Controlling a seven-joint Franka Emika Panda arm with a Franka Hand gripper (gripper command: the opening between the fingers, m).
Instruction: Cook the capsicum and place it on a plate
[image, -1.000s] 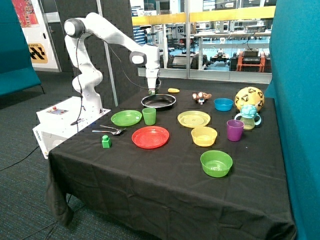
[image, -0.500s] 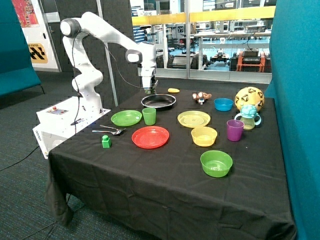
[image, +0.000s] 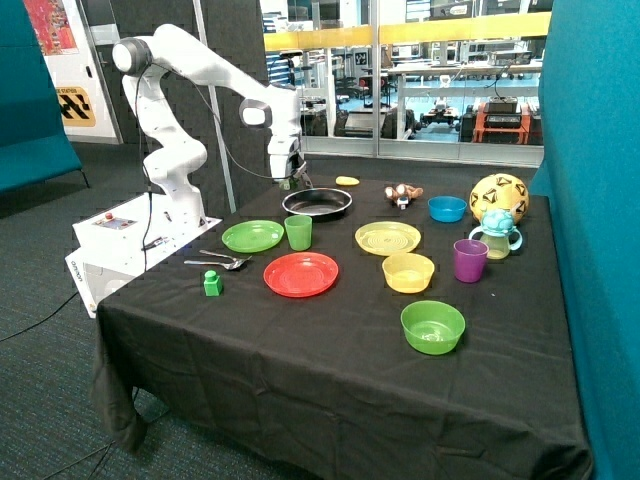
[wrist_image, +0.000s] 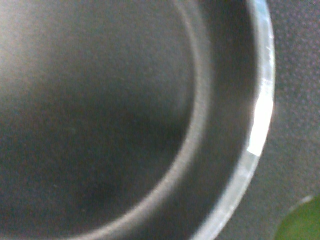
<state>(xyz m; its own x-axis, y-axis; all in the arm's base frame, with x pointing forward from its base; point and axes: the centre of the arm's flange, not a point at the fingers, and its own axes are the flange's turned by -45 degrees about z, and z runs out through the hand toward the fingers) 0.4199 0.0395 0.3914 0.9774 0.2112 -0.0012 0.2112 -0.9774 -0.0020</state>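
Furthest over toward the robot's base lie the green block (image: 212, 284) and some cutlery (image: 220, 262), neither part of this job. Next comes the green plate (image: 253, 236), bare, on the counter (image: 330, 350) at about seven o'clock from the frying pan (image: 317, 203), with a green cup (image: 298, 232) standing just beside the plate. The hand (image: 288, 181) hangs in the air above the pan's ten o'clock rim, clear of the metal and not yet over the plate. How far open it is I cannot tell, nor for certain what it has hold of. The capsicum is nowhere plain to see: the pan looks bare from outside, the wrist view shows only smooth dark pan floor (wrist_image: 115, 125) and bright rim, and nothing like it lies on the cloth. A green speck at the hand's tip may be it, so my guess is that it is being carried. On that reading the cooking part is over and the step in hand is the carry from pan to plate. The next move calls for a short travel toward seven o'clock, high enough to clear the cup, then a descent over the plate's middle and a release low down, so the lumpy vegetable does not roll off the rim. The red plate (image: 301, 274) at six o'clock and the yellow plate (image: 388, 238) at four o'clock are the wrong targets.
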